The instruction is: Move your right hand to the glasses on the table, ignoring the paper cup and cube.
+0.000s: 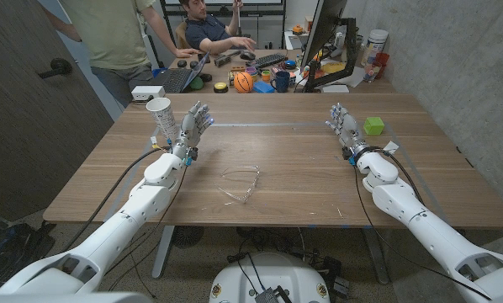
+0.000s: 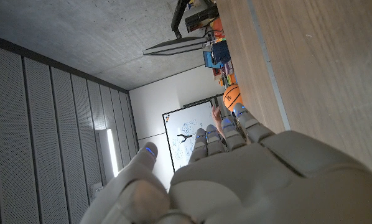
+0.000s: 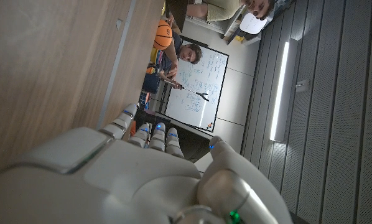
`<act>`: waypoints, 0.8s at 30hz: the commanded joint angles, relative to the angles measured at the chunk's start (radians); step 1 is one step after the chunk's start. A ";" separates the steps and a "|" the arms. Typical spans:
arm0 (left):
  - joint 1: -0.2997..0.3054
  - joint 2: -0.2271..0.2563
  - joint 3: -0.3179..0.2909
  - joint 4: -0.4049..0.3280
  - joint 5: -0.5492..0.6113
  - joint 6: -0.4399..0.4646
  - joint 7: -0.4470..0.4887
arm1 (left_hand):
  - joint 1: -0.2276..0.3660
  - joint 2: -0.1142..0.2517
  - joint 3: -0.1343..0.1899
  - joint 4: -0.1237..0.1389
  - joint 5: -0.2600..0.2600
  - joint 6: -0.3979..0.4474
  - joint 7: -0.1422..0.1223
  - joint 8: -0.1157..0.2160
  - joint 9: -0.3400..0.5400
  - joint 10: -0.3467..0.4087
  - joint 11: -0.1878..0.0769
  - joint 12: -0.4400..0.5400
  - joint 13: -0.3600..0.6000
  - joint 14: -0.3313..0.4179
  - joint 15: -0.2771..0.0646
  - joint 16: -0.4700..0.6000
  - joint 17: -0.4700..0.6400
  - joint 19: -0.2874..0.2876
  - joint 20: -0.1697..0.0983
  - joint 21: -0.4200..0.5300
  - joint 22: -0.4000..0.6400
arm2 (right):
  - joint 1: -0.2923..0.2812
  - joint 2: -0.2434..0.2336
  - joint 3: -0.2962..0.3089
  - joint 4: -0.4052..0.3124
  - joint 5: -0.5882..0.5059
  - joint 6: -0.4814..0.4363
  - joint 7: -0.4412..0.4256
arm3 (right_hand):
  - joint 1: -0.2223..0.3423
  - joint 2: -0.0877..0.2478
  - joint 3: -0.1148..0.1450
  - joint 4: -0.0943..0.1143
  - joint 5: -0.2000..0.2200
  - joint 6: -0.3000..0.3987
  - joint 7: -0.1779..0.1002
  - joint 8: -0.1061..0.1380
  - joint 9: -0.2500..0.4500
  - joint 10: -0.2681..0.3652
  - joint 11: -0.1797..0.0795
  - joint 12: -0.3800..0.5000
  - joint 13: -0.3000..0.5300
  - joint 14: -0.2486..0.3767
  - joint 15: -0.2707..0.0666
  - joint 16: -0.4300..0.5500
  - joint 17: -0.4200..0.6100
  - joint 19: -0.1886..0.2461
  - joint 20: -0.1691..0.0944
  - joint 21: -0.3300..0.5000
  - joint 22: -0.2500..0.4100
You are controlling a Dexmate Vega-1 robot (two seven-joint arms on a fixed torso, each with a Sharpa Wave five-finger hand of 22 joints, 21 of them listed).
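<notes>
Clear wire-framed glasses (image 1: 240,183) lie on the wooden table (image 1: 302,168), near the middle toward the front. My right hand (image 1: 345,128) is raised on the table's right side, fingers apart and holding nothing, well to the right of and behind the glasses. A green cube (image 1: 373,125) sits just right of that hand. My left hand (image 1: 193,127) is up on the left side, fingers spread and empty, right beside a white paper cup (image 1: 161,117). The right wrist view shows the palm side of my right hand (image 3: 130,180) over the wood; the left wrist view shows my left hand (image 2: 236,174).
A desk behind the table's far edge carries a laptop (image 1: 174,79), keyboard (image 1: 271,60), monitor (image 1: 323,34), basketball (image 1: 244,82) and blue mug (image 1: 281,82). One person (image 1: 108,34) stands at the back left, another (image 1: 209,29) sits behind the desk. A concrete wall (image 1: 462,67) runs along the right.
</notes>
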 commanded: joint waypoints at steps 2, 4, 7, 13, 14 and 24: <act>0.020 0.008 -0.010 -0.027 -0.007 0.000 0.012 | -0.001 0.012 0.005 0.000 0.006 0.010 -0.002 0.004 0.003 0.011 0.001 0.005 0.004 0.011 -0.002 0.006 0.004 0.012 0.000 0.004 0.002 | -0.020 -0.003 0.007 -0.024 0.001 0.007 -0.015 | 0.004 0.008 0.006 -0.002 0.006 -0.010 -0.001 0.005 0.003 0.001 -0.005 0.004 0.003 -0.007 -0.001 0.004 0.005 -0.007 -0.002 0.005 0.005; 0.023 0.009 -0.011 -0.030 -0.007 0.000 0.013 | -0.001 0.012 0.004 0.000 0.006 0.011 -0.002 0.004 0.003 0.011 0.000 0.005 0.004 0.011 -0.001 0.005 0.004 0.012 0.000 0.004 0.002 | -0.018 -0.003 0.006 -0.022 -0.004 0.011 -0.014 | 0.004 0.008 0.006 -0.002 0.006 -0.010 -0.001 0.005 0.003 0.001 -0.005 0.003 0.003 -0.007 -0.002 0.004 0.005 -0.007 -0.002 0.005 0.005; 0.027 0.011 -0.012 -0.036 -0.008 0.002 0.016 | -0.001 0.012 0.004 0.000 0.006 0.010 -0.002 0.004 0.003 0.011 -0.002 0.005 0.004 0.011 -0.001 0.005 0.004 0.012 0.000 0.003 0.002 | -0.016 0.000 0.005 -0.023 -0.006 0.018 -0.013 | 0.004 0.008 0.005 -0.003 0.006 -0.010 -0.007 0.005 0.003 0.000 -0.005 0.003 0.003 -0.006 -0.002 0.003 0.004 -0.006 -0.002 0.004 0.005; 0.029 0.009 -0.013 -0.030 -0.011 -0.002 0.011 | -0.001 0.012 0.003 0.000 0.006 0.010 -0.001 0.004 0.003 0.010 -0.001 0.005 0.004 0.010 -0.002 0.005 0.004 0.011 0.004 0.002 0.003 | -0.015 0.004 0.001 -0.033 -0.023 0.043 -0.015 | 0.004 0.004 0.002 -0.005 0.006 -0.011 -0.020 0.004 0.003 -0.007 -0.006 0.000 0.003 -0.007 -0.001 0.002 0.004 -0.006 -0.001 0.002 0.005; 0.029 0.008 -0.013 -0.028 -0.012 -0.004 0.010 | -0.001 0.012 0.003 0.000 0.006 0.010 -0.001 0.004 0.003 0.011 -0.001 0.005 0.004 0.010 -0.001 0.005 0.004 0.011 0.004 0.002 0.003 | -0.014 0.002 -0.001 -0.033 -0.032 0.050 -0.014 | 0.004 0.002 0.001 -0.005 0.006 -0.011 -0.020 0.005 0.003 -0.006 -0.007 0.000 0.003 -0.006 -0.001 0.003 0.004 -0.005 0.000 0.002 0.005; 0.029 0.004 -0.015 -0.020 -0.016 -0.012 0.005 | -0.001 0.012 0.001 0.000 0.006 0.011 -0.003 0.004 0.003 0.011 -0.001 0.005 0.004 0.010 -0.002 0.005 0.004 0.012 0.004 0.000 0.003 | -0.015 -0.026 -0.013 -0.094 -0.106 0.065 -0.045 | -0.005 -0.042 -0.027 -0.015 0.004 0.015 -0.058 0.011 0.002 -0.001 -0.014 0.002 0.003 -0.002 0.004 0.004 0.006 0.000 0.020 -0.004 0.003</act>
